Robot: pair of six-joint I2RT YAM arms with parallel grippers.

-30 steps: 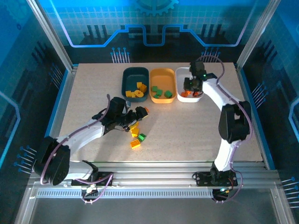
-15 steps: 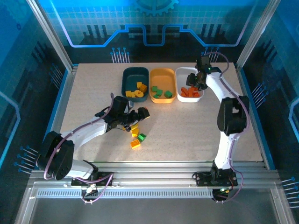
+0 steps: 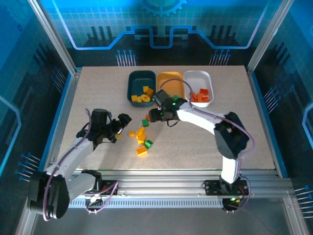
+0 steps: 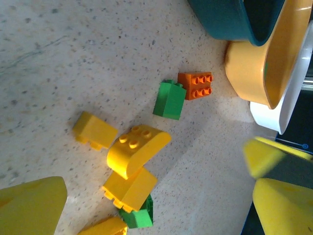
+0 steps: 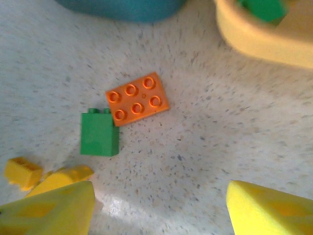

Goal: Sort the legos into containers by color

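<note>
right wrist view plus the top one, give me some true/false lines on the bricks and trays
1. The orange brick lies studs up on the table, touching a green brick. True.
2. The right fingers are shut on the orange brick. False: they stand open with nothing between them.
3. The white tray holds green bricks. False: it holds red-orange bricks.
4. The teal tray holds yellow bricks. True.
</note>
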